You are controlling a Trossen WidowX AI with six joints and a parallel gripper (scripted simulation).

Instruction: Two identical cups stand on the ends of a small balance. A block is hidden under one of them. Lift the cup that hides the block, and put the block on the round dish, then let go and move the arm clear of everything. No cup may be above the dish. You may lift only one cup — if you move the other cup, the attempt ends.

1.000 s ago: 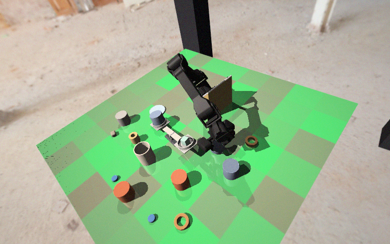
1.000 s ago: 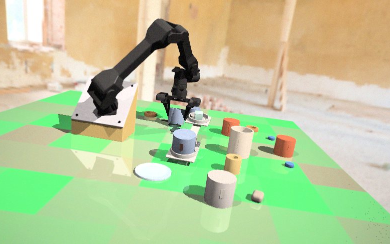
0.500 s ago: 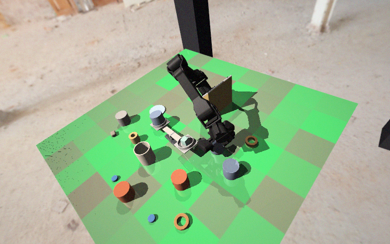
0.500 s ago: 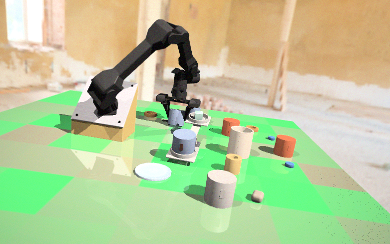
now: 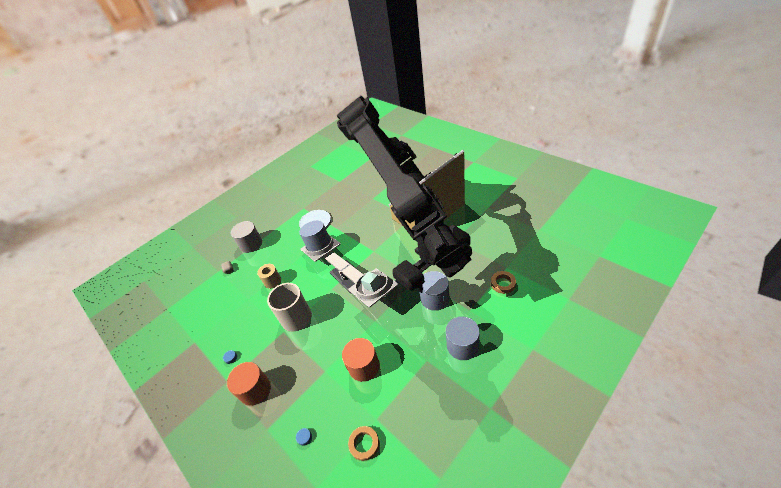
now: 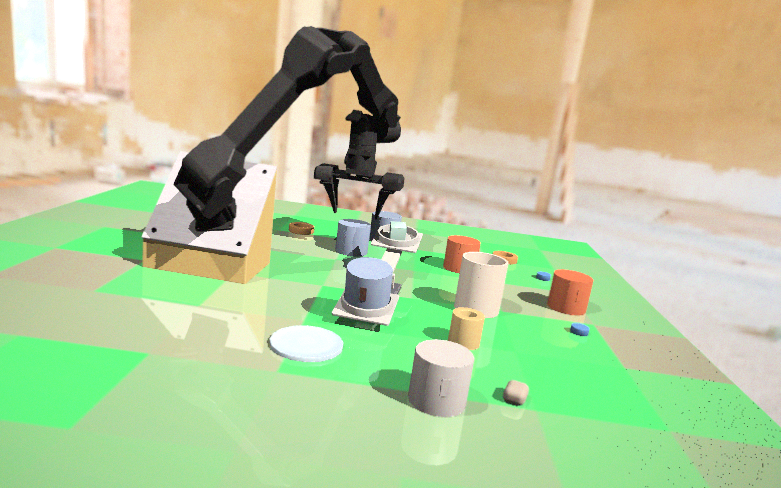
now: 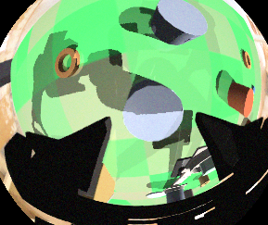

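Beside the balance's (image 5: 343, 266) (image 6: 390, 260) (image 7: 192, 168) uncovered end, a blue-grey cup (image 5: 434, 293) (image 6: 353, 238) (image 7: 153, 112) stands upright on the checkered surface, off the pan. Gripper (image 5: 438, 280) (image 6: 356, 214) (image 7: 156, 118) wide open, holding nothing; fingertips just above this cup, one to either side in the wrist view. Pale green block (image 5: 371, 281) (image 6: 397, 230) exposed in the balance's near-gripper pan, not on the dish. Matching cup (image 5: 315, 236) (image 6: 369, 283) (image 7: 174, 195) upright on the balance's opposite end. Round white dish (image 5: 315, 217) (image 6: 306, 343) (image 7: 155, 195) just past that covered end, no cup above it. Tall cream cylinder (image 5: 293, 310) (image 6: 481, 286) upright off the balance's side, apart from it.
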